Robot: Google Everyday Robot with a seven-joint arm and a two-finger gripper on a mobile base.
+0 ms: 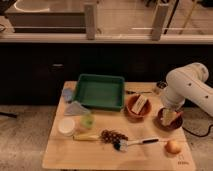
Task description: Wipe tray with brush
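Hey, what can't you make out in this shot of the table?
Camera view:
Hand: high over the right bowl, mostly hidden by the white arm.
Right bowl's contents: too blurred to name.
Brush bristles: too small for detail.
Arm's base: cut off at right edge.

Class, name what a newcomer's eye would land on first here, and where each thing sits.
The large shallow green plastic tray sits back-centre on the wooden table. The bulky white robot arm looms at the right, its gripper over a round brown bowl. The slim dark-headed brush lies near the front edge.
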